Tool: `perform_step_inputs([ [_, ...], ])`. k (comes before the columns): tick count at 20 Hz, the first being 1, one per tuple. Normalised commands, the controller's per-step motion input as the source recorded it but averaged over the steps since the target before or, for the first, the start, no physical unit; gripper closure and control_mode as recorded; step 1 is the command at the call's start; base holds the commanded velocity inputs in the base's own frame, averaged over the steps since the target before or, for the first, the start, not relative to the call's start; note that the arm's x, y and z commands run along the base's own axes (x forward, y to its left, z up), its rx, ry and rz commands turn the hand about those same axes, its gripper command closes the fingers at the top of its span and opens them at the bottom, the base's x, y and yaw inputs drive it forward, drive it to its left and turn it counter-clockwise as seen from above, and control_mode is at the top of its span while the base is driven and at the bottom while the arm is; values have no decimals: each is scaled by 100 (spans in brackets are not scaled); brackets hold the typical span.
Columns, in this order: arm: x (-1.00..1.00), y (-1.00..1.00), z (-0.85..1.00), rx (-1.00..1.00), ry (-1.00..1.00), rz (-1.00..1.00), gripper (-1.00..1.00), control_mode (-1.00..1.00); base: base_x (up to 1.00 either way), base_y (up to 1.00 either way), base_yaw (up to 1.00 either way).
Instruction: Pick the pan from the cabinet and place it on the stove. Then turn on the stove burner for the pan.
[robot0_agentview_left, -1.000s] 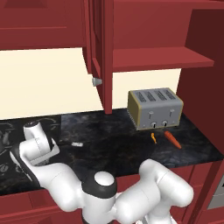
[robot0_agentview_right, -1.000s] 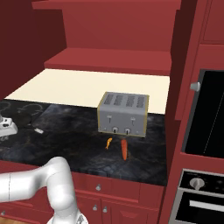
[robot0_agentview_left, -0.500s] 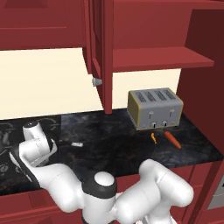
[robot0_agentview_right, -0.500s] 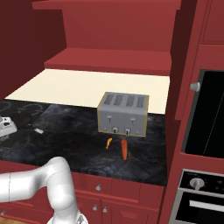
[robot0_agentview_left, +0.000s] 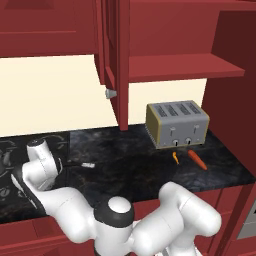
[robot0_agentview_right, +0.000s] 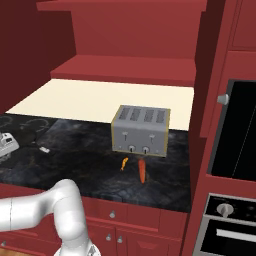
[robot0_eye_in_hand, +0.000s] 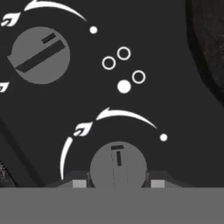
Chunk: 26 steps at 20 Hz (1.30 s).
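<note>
— Little is changing since a moment ago: the arm is staying bent low over the stove (robot0_agentview_left: 10, 165), the wrist sitting a touch lower, the toaster (robot0_agentview_left: 176, 123) and carrot (robot0_agentview_left: 197, 159) not shifting.

— What are the fingers (robot0_eye_in_hand: 118, 183) doing?

— They are straddling the near knob (robot0_eye_in_hand: 118, 165), one tip showing on each side of it, closed and gripping it. The knob's pointer mark is running straight away from the fingers.

— And beyond that knob?

— A second knob (robot0_eye_in_hand: 39, 54) is sitting farther off, its bar slanted. Past both, the pan's (robot0_eye_in_hand: 205, 48) dark rim is curving by; its silver-tipped handle (robot0_agentview_left: 88, 164) is reaching from the stove onto the countertop (robot0_agentview_left: 150, 160).

— So the twist is next?

— I am judging it already under way: gripping, and rotating about the knob's centre.
</note>
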Motion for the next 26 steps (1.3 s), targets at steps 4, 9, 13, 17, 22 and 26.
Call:
perform_step_inputs([
  [4,-13,-1,-45,0,0,24,100,-100,0,0,0],
  [9,-8,0,-43,0,-2,21,100,-100,0,0,0],
  [13,-9,0,-41,0,-5,20,100,-100,0,0,0],
  [17,-11,0,-42,0,-6,19,100,-100,0,0,0],
  [22,-12,0,-33,0,-5,16,-100,-100,0,0,0],
  [26,0,-10,0,1,-7,11,-100,-100,0,0,0],
])
